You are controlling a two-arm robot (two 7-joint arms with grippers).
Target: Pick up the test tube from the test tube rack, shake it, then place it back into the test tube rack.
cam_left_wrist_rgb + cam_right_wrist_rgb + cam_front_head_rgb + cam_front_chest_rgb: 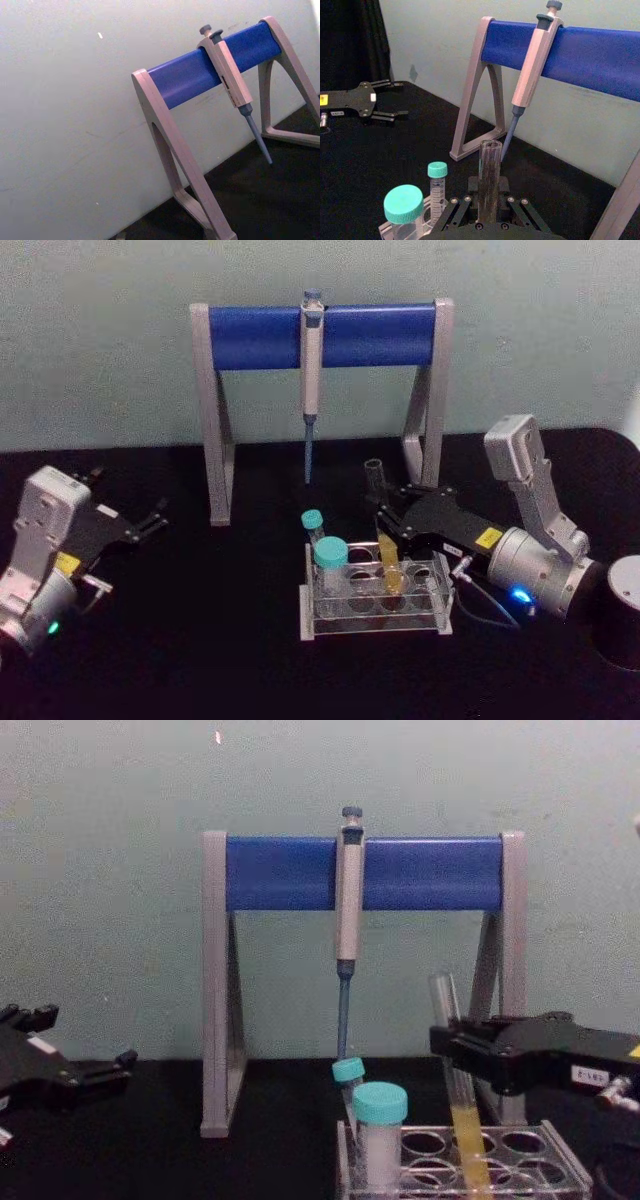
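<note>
the right gripper point(386, 527) reaches in from the right side of the black desk point(200, 640), and its fingers are clenched on the test tube point(390, 577), gripping the glass about halfway up. the tube leans a little, with its open mouth tipped toward the left and rising above the fingers. its lower end, holding the yellow-orange liquid, sits down in a hole of the clear rack point(375, 632), in the back row. the rack stands near the middle of the desk, in front of the pipette stand point(260, 335). two more containers stand in the rack's left end: a wide vial point(331, 562) with a broad teal cap, just left of the test tube, and a slim capped tube point(314, 526) that leans behind the vial. from the chest view the test tube's liquid shows below the gripper, passing through the rack's top plate. the stand has grey legs and a blue crossbar, and a grey pipette point(311, 360) hangs from the middle of the bar with its tip pointing down, well above the desk. the left gripper point(152, 521) is parked at the left side of the desk, well apart from the rack, with its fingers released and spread, grasping nothing.
</note>
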